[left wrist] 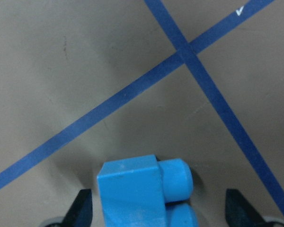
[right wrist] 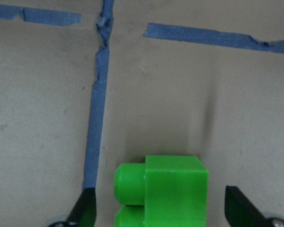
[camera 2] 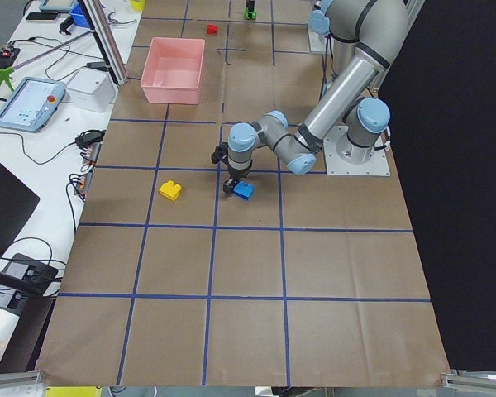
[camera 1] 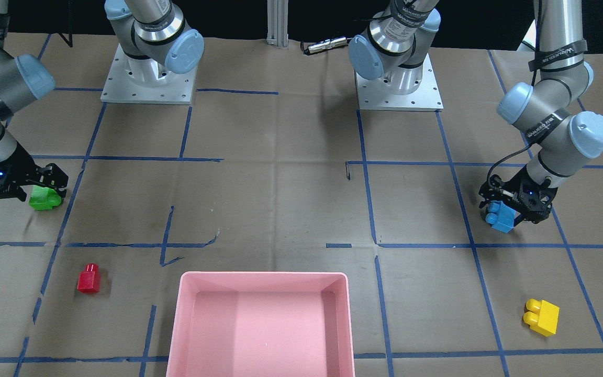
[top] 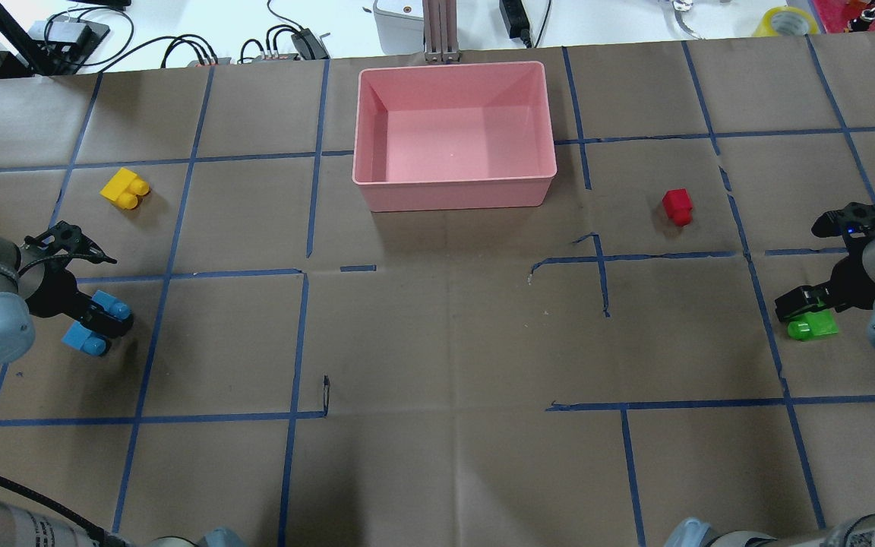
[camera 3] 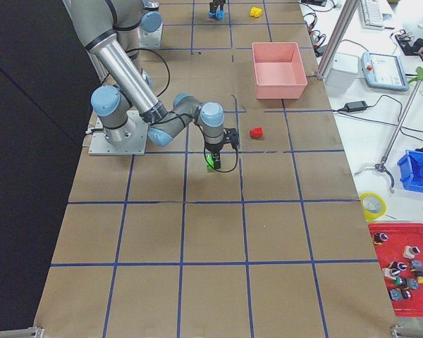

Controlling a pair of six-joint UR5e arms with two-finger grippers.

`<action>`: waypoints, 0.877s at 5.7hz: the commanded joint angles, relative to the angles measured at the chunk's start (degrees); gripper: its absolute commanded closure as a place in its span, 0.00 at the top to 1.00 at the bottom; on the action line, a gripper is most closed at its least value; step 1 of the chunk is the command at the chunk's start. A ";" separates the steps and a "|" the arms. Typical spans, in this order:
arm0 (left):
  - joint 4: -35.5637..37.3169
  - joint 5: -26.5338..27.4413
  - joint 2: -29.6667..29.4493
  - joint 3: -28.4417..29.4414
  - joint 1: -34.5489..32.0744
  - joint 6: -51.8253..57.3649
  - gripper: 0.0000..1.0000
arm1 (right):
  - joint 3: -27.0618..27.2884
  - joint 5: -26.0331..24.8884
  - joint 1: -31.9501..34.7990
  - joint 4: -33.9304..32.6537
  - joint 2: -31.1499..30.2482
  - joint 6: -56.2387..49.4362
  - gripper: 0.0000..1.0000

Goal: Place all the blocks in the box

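Left end effector (left wrist: 160, 210) — astride blue block (left wrist: 130, 189)

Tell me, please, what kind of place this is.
Probably a robotics laboratory: two grey robot arms bolted to metal base plates, a table covered with brown paper and a blue tape grid, and a side bench with cables and a white touchscreen pendant.

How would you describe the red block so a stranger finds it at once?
Find the pink box at the table's far edge in the overhead view. To its right lies the red block, on its own. It is the only red brick, with a single stud.
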 commanded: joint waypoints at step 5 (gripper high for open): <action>0.05 0.13 0.50 0.82 0.60 -0.47 0.23 | -0.87 -5.08 0.00 1.91 -0.85 -0.35 0.15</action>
